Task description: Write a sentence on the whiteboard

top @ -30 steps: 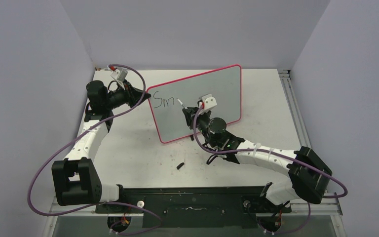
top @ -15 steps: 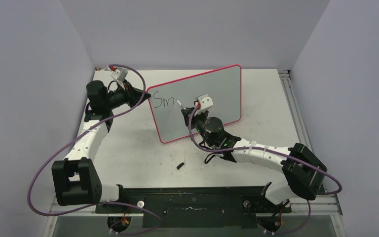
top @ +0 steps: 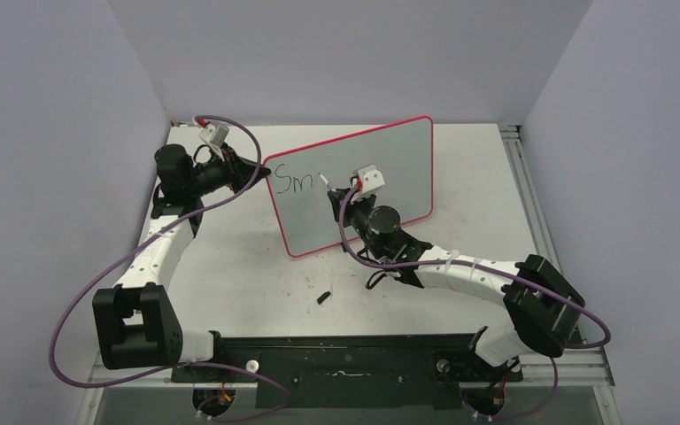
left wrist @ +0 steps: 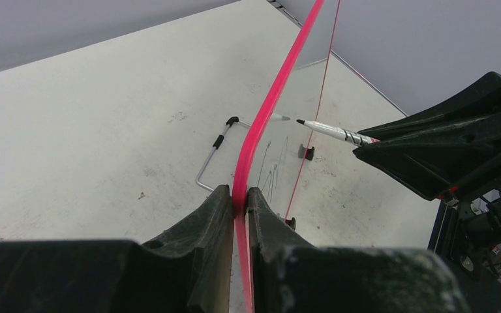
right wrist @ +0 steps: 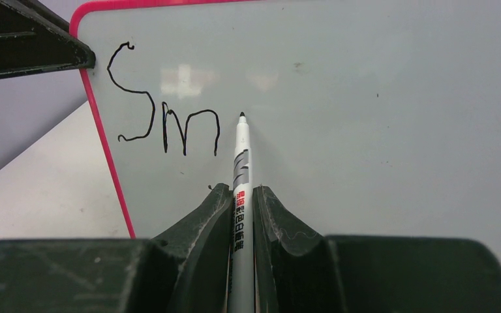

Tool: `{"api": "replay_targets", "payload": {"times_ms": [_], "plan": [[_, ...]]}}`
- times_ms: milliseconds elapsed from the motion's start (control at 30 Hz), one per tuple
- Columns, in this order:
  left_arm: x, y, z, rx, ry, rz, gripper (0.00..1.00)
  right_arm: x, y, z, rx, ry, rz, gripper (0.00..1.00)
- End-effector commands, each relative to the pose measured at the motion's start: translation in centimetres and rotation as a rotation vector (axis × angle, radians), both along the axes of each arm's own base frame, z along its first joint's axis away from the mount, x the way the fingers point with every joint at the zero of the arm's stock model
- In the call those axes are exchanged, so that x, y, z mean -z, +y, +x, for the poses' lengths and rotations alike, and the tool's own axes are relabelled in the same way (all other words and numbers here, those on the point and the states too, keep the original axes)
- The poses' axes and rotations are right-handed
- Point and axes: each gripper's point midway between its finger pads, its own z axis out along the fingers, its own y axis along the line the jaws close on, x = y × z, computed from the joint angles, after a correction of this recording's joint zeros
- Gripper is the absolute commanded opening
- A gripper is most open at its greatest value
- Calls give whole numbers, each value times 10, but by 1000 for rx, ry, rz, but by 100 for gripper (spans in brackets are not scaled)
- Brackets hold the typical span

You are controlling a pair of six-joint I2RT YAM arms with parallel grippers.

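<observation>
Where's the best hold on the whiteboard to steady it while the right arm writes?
Grip the whiteboard by its left edge near the top corner, coming in from the left with one finger on each face, as the left gripper does now. The board stands upright, its thin rim fits between the fingers, and that side is clear of the marker.

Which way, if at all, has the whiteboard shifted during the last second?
No. The whiteboard has not shifted: its corners keep their places.

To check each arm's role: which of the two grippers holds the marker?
The right gripper, shut on the marker facing the whiteboard; the left gripper instead clamps the board's pink rim.
</observation>
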Motion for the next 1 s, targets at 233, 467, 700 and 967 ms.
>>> {"api": "replay_targets", "payload": {"times_ms": [233,467,700,967], "plan": [[-11,1,-6,13,-46,13,0,-9,3,7,5,-23,28,5],[-12,1,-6,14,-47,13,0,9,-5,0,14,18,13,5],[-12,1,-6,13,-48,13,0,23,-7,-6,8,47,-1,5],[-11,1,-5,12,-45,13,0,-4,0,-15,-26,1,24,5]]}}
